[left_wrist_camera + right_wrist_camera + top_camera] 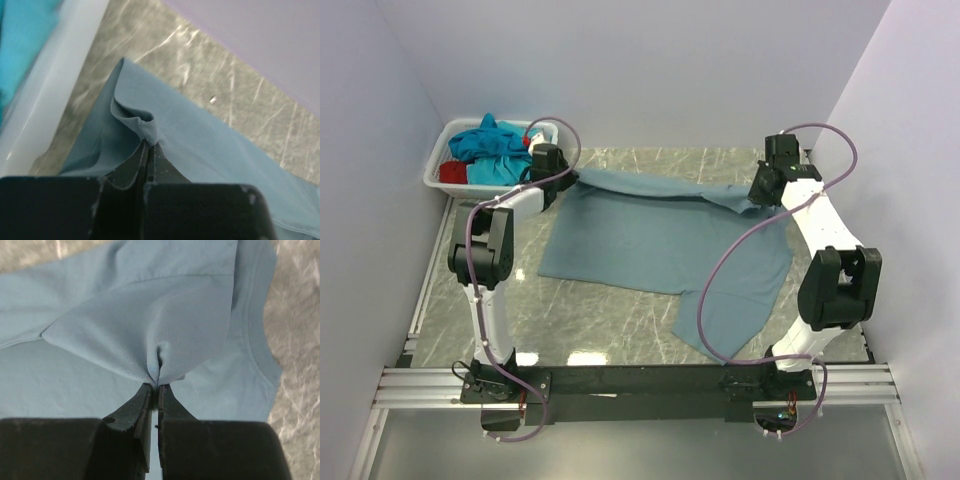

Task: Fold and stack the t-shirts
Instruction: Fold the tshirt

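Observation:
A dusty grey-blue t-shirt (pixel 660 240) lies spread across the marble table, its far edge lifted into a fold. My left gripper (pixel 560 178) is shut on the shirt's far left corner, next to the basket. In the left wrist view the gripper (pixel 149 144) pinches a ribbed hem of the shirt (pixel 210 135). My right gripper (pixel 760 195) is shut on the far right part of the shirt. The right wrist view shows the gripper (pixel 157 386) pinching a bunched fold of the shirt (pixel 150 325) beside the collar. Turquoise (pixel 495 145) and red (pixel 452 172) t-shirts lie in the basket.
A white plastic basket (pixel 435 165) stands at the far left corner of the table, and its rim (pixel 55 75) shows close to my left gripper. Pale walls close in the table at the back and both sides. A black rail runs along the near edge.

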### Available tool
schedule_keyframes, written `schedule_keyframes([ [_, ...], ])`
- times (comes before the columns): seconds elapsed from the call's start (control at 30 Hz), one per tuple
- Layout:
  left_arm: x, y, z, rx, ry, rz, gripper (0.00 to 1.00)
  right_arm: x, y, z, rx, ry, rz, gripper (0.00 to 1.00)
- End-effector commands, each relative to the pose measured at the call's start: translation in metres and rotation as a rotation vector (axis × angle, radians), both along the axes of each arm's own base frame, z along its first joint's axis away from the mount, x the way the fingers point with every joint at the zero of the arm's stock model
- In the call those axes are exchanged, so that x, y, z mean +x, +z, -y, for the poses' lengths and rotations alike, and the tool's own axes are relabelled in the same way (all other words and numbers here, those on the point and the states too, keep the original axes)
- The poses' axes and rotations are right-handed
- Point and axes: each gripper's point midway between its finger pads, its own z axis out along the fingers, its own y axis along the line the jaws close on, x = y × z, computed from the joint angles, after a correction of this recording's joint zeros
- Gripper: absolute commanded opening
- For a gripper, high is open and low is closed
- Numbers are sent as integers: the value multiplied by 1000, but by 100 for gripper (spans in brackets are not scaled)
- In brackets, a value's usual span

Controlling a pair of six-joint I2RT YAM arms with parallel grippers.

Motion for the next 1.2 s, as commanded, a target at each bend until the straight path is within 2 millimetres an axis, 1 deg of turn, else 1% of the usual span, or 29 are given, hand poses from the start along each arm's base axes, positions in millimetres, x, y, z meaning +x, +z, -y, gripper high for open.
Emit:
schedule_keyframes([
  [0.0, -8, 29, -8, -28, 44, 56, 0, -12, 4, -1, 10, 4, -4, 4],
  [0.13, -15, 17, -13, -9, 64, 6, 0, -26, -11, -11, 37, 46, -51, 7],
  [0.2, -18, 12, -12, -8, 51, -7, 1, -38, -25, -15, 61, 38, -92, 9],
  [0.23, -20, 13, -9, -18, 36, -8, 6, -45, -29, -18, 70, 41, -104, 12],
  [0.27, -24, 15, -8, -21, 30, -5, 9, -56, -40, -21, 85, 41, -139, 14],
  [0.33, -29, 21, -4, -32, 10, 0, 17, -67, -42, -20, 80, 27, -153, 32],
  [0.37, -32, 29, -5, -37, 13, 6, 20, -74, -47, -17, 61, 10, -171, 40],
  [0.4, -35, 31, -3, -37, 3, 4, 22, -79, -47, -16, 52, 2, -180, 56],
  [0.43, -36, 37, 0, -39, -6, 2, 31, -81, -44, -15, 45, -2, -170, 61],
  [0.47, -40, 44, 3, -29, -22, -11, 43, -83, -43, -13, 29, -5, -163, 64],
  [0.5, -42, 48, 8, -28, -47, -19, 49, -83, -41, -12, 25, -6, -157, 70],
  [0.53, -45, 53, 11, -17, -60, -29, 69, -84, -37, -12, 22, -5, -141, 71],
  [0.57, -48, 65, 18, 8, -81, -22, 71, -84, -37, -14, 16, 15, -134, 72],
  [0.6, -51, 71, 22, 19, -96, -20, 77, -83, -34, -17, 20, 30, -123, 73],
  [0.63, -53, 78, 26, 28, -109, -12, 99, -82, -32, -19, 17, 39, -113, 73],
  [0.67, -54, 89, 25, 65, -107, -2, 99, -82, -30, -26, 2, 83, -105, 74],
  [0.73, -57, 103, 31, 71, -125, 12, 99, -78, -28, -30, -37, 123, -91, 75],
  [0.77, -58, 117, 34, 73, -143, 41, 100, -78, -29, -41, -51, 162, -91, 75],
  [0.8, -62, 124, 40, 57, -176, 52, 99, -76, -31, -44, -61, 182, -90, 76],
  [0.83, -62, 131, 40, 56, -179, 77, 100, -75, -31, -51, -71, 218, -88, 75],
  [0.87, -69, 143, 38, 53, -175, 109, 99, -74, -31, -56, -77, 238, -84, 76],
  [0.9, -69, 156, 35, 49, -157, 158, 100, -71, -34, -68, -84, 277, -77, 76],
  [0.93, -71, 164, 30, 55, -129, 188, 99, -70, -34, -72, -88, 299, -76, 76],
  [0.97, -80, 174, 24, 48, -107, 214, 99, -68, -35, -79, -69, 323, -78, 76],
  [1.0, -81, 184, 18, 51, -75, 254, 99, -65, -41, -86, -51, 346, -82, 76],
  [1.07, -96, 191, 11, 52, -58, 268, 99, -63, -46, -97, -2, 375, -93, 76],
  [1.1, -100, 193, 9, 56, -53, 275, 99, -61, -55, -100, 5, 382, -114, 76],
  [1.13, -102, 194, 5, 76, -48, 280, 100, -59, -59, -102, 8, 388, -121, 76],
  [1.17, -108, 196, 2, 89, -47, 286, 99, -59, -62, -110, 35, 414, -130, 76],
])
